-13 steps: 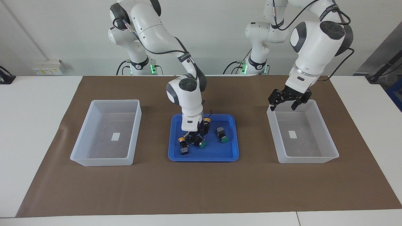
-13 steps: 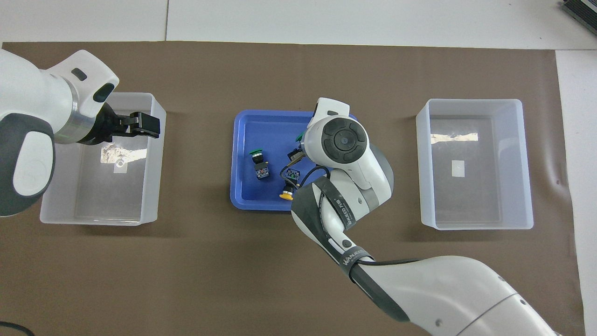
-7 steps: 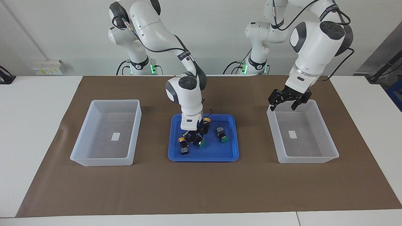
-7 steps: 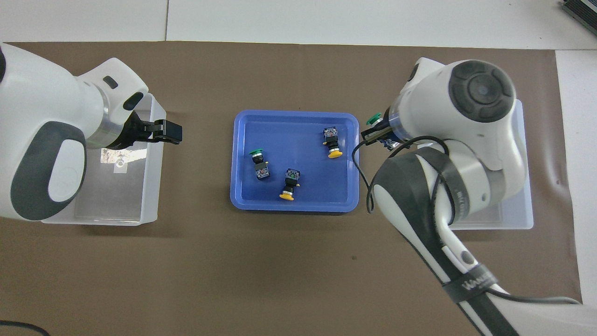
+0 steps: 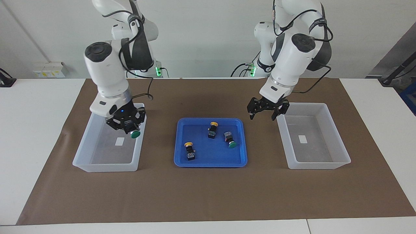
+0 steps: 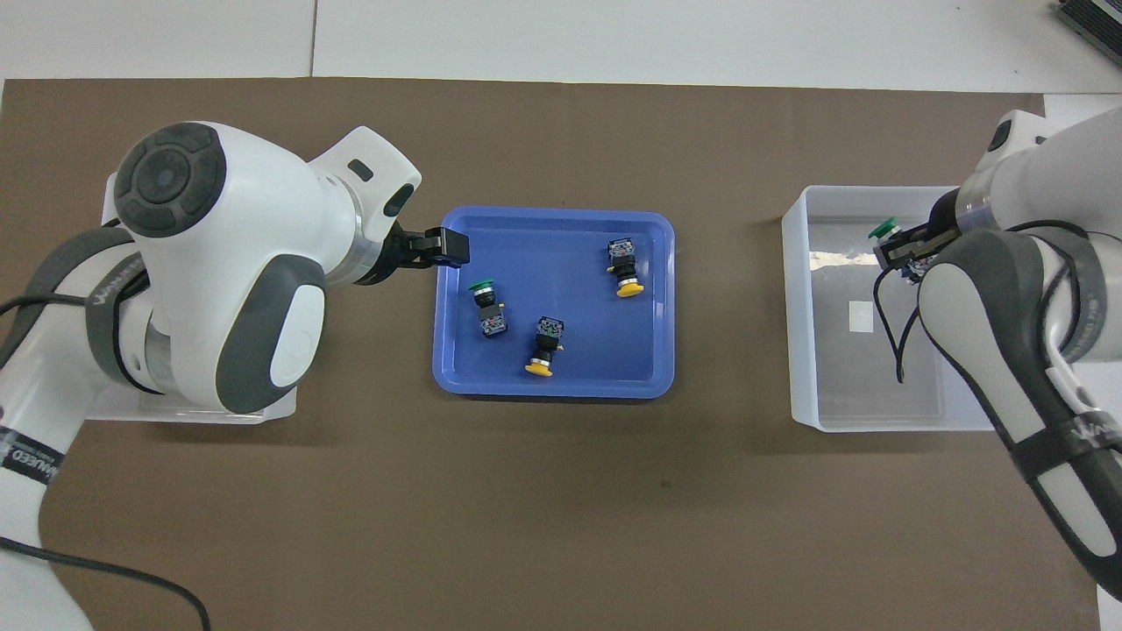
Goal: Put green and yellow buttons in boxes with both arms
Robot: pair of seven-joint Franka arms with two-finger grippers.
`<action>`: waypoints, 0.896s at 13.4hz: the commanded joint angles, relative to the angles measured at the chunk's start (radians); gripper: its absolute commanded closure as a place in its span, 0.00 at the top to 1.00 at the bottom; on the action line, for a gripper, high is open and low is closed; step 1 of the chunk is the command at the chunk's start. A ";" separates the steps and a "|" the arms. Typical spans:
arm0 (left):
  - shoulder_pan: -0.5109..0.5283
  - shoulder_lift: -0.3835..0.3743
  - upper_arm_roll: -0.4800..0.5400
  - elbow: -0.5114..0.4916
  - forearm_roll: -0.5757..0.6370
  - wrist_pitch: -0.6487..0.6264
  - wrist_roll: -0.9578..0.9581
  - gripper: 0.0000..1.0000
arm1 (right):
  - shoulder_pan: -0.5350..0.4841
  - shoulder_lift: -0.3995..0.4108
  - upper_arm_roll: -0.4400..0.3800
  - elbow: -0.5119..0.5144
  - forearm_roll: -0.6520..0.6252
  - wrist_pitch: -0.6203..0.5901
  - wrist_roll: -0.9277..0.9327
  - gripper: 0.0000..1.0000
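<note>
My right gripper [image 5: 126, 123] is shut on a green button [image 5: 135, 134] and holds it in the air over the box [image 5: 85, 136] at the right arm's end; it also shows in the overhead view [image 6: 903, 250] with the green cap [image 6: 884, 230] over that box [image 6: 877, 421]. My left gripper [image 5: 264, 110] is open and empty, raised between the blue tray [image 5: 211, 162] and the other box [image 5: 320, 164]. In the tray lie two yellow buttons [image 5: 213, 129] [image 5: 189, 150] and one green button [image 5: 229, 139].
A brown mat [image 5: 208, 195] covers the white table. Both boxes hold only a white label [image 5: 303, 139]. In the overhead view the left arm hides most of its box [image 6: 175, 417], and its gripper [image 6: 438, 250] is at the tray's rim [image 6: 552, 390].
My right gripper lifted a green button out of the blue tray and carried it over the box at its end. My left gripper moved from its box toward the tray.
</note>
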 commanded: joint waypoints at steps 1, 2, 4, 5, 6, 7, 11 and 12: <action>-0.080 0.047 0.016 -0.009 -0.016 0.088 -0.080 1.00 | -0.044 -0.002 0.014 -0.094 0.010 0.115 -0.037 0.00; -0.107 0.073 0.016 -0.009 -0.016 0.107 -0.091 1.00 | -0.048 0.009 0.014 -0.125 0.008 0.163 -0.039 0.00; -0.150 0.117 0.016 -0.008 -0.016 0.159 -0.114 1.00 | -0.048 0.013 0.014 -0.192 0.008 0.218 -0.040 0.00; -0.167 0.131 0.016 -0.008 -0.016 0.178 -0.120 1.00 | -0.048 0.012 0.014 -0.224 0.008 0.232 -0.040 0.00; -0.183 0.146 0.016 -0.005 -0.016 0.188 -0.120 1.00 | -0.048 0.010 0.014 -0.247 0.008 0.249 -0.040 0.00; -0.198 0.162 0.016 -0.005 -0.016 0.196 -0.120 1.00 | -0.048 0.012 0.014 -0.269 0.008 0.273 -0.039 0.00; -0.258 0.188 0.016 -0.020 -0.016 0.212 -0.119 1.00 | -0.048 0.030 0.014 -0.341 0.008 0.379 -0.029 0.22; -0.267 0.188 0.016 -0.029 -0.016 0.213 -0.108 1.00 | -0.048 0.033 0.014 -0.347 0.008 0.382 -0.026 0.25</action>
